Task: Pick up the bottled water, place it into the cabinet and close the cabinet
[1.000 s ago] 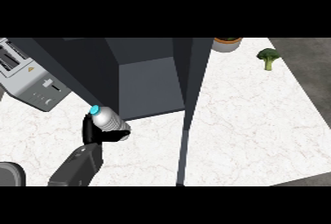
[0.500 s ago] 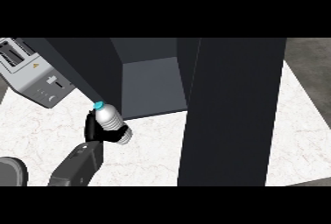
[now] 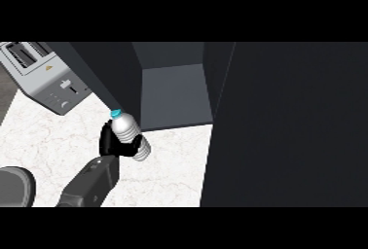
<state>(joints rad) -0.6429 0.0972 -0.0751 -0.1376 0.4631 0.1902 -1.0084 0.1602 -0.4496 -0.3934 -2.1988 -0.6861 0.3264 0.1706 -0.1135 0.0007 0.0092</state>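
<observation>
The bottled water is clear with a blue cap and tilts with the cap up and to the left. My left hand is curled round its lower half, just above the white counter. The bottle is held right in front of the open dark cabinet, near the left front corner of its floor. The cabinet's door stands open and fills the whole right side of the view. My right hand does not show.
A silver toaster stands at the upper left, beside the cabinet's left wall. A dark grey round object sits at the lower left edge, next to my left forearm.
The dark door panel has spread across the right of the view, hiding the counter and the broccoli there. The bottle in my left hand has edged slightly right, toward the opening.
</observation>
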